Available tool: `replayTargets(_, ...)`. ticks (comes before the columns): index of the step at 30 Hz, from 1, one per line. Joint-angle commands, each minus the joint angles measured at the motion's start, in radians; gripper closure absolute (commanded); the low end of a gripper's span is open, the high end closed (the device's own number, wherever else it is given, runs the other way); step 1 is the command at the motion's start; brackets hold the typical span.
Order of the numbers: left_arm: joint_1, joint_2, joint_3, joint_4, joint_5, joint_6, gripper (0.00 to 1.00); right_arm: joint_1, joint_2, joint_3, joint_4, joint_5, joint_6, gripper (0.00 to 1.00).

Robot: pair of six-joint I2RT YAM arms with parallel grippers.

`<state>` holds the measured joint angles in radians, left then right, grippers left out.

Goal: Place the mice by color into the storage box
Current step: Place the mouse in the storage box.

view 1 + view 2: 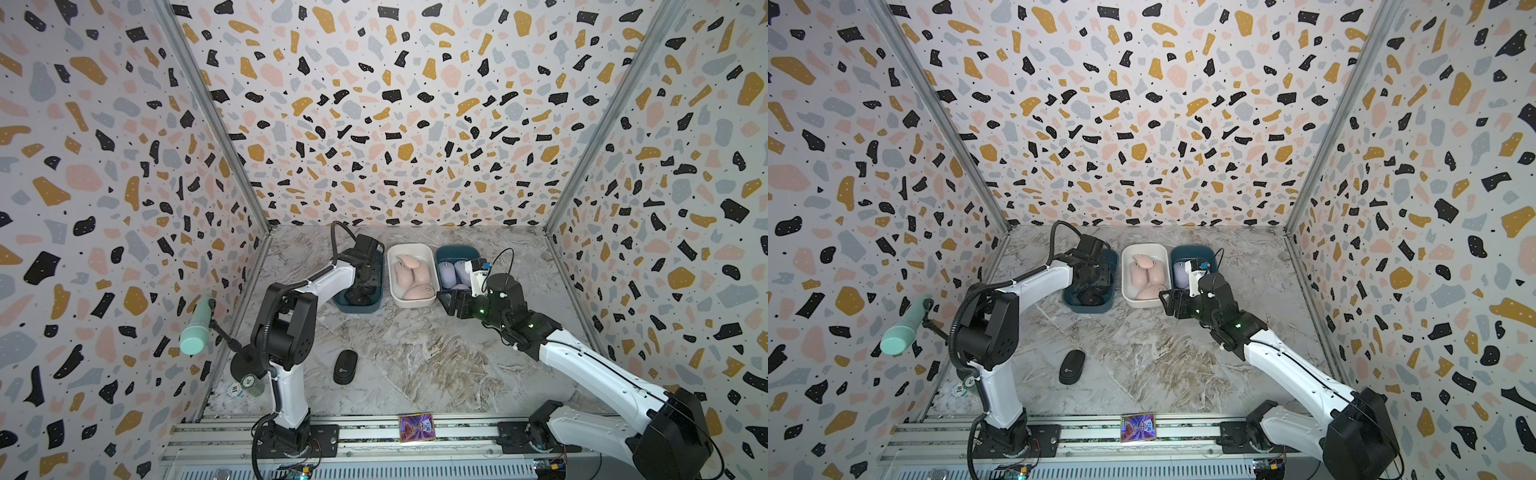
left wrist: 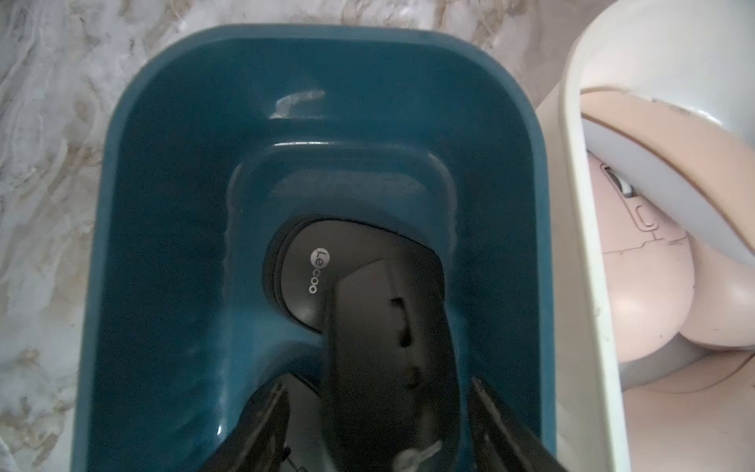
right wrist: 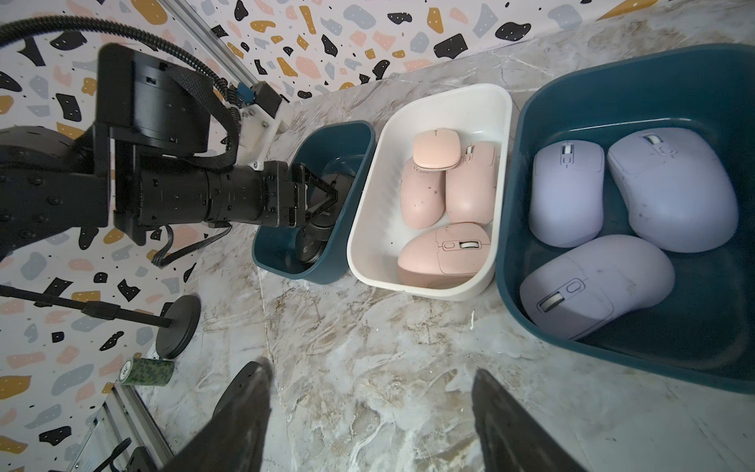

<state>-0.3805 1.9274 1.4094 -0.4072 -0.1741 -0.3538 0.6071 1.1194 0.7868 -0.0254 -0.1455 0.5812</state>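
Three storage boxes stand in a row at the back. My left gripper reaches down into the left blue box. It is open: a black mouse lies between its fingers with a small gap on each side, resting on another black mouse with a silver logo. One black mouse lies on the marble table near the left arm's base. The white box holds several pink mice. The right blue box holds three lilac mice. My right gripper hangs open and empty over bare table in front of these boxes.
A mint green cylinder sits on a black stand with a round base by the left wall. A green patterned roll lies beside the base. A colourful card rests on the front rail. Patterned walls close three sides.
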Motion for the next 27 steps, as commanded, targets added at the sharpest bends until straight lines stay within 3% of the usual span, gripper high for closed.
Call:
replayTargets(1, 0.006, 0.001, 0.044, 0.01, 0.002, 0.007, 0.3, 0.002, -0.019, 0.037, -0.007, 0.014, -0.008, 0.22)
replayTargets(8, 0.006, -0.091, 0.027, 0.01, -0.033, -0.006, 0.29, 0.002, -0.005, 0.053, -0.014, 0.014, -0.023, 0.22)
replayTargets(20, -0.006, -0.62, -0.311, -0.106, -0.135, -0.099, 0.28, -0.004, 0.002, 0.051, -0.011, 0.015, -0.041, 0.22)
replayTargets(27, -0.188, -0.815, -0.509, -0.306, -0.203, -0.273, 0.26, -0.005, 0.027, 0.047, 0.017, -0.007, -0.045, 0.22)
